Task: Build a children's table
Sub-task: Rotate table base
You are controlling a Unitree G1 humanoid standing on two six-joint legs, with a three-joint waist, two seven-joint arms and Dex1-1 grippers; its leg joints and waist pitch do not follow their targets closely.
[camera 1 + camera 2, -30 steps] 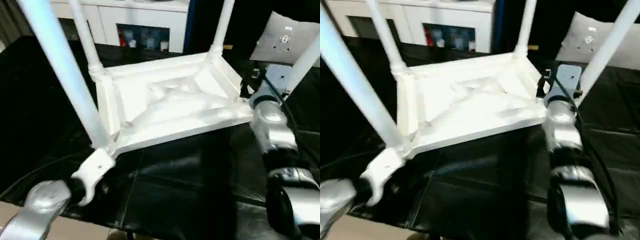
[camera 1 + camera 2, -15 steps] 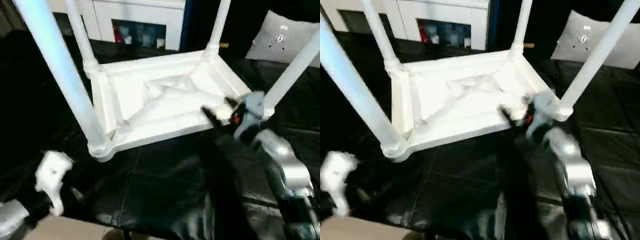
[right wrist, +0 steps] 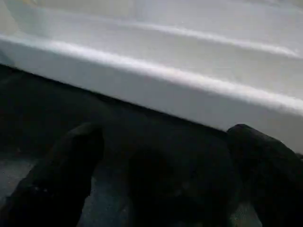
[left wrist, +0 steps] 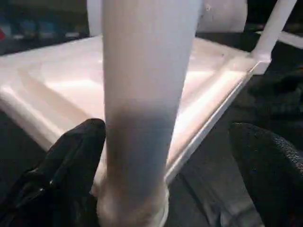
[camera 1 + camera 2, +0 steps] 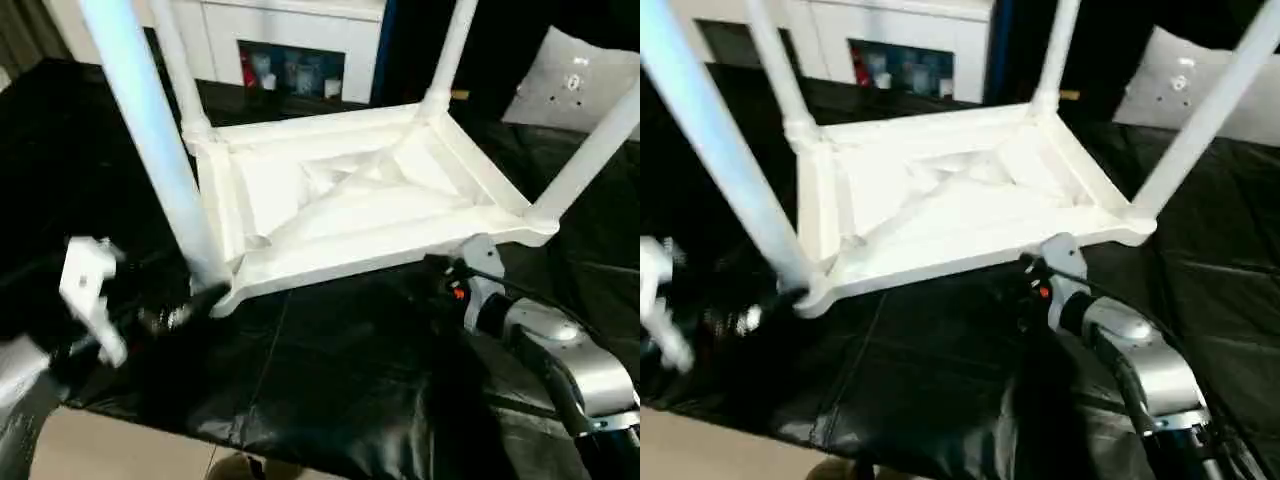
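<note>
The children's table (image 5: 350,200) lies upside down on the black-covered counter (image 5: 330,380), ribbed underside up, w/ all four legs standing in the corner sockets: near-left leg (image 5: 150,130), far-left leg (image 5: 178,65), far-right leg (image 5: 447,55), near-right leg (image 5: 590,150). Looks like assembly is basically done; judging from this, what's left is prob. checking the legs are seated tight and flipping it upright, can't confirm how firmly each leg sits. Left claw (image 4: 170,156) is open, one black finger (image 4: 71,161) on each side of the near-left leg close to its socket, not clamped; the finger on one side sits just beside the leg, the other is well apart. In the head view the left claw (image 5: 165,315) sits low at that near-left corner. Right claw (image 3: 161,165) is also open and empty, fingers spread, aimed at the near long edge of the tabletop (image 3: 156,85) low by the counter, near the edge but apart from it; head view shows right claw (image 5: 1030,285) just under that edge. Beyond: white cabinet (image 5: 290,50) w/ glass doors at the back, and a pale cushion (image 5: 575,85) on the far right.
</note>
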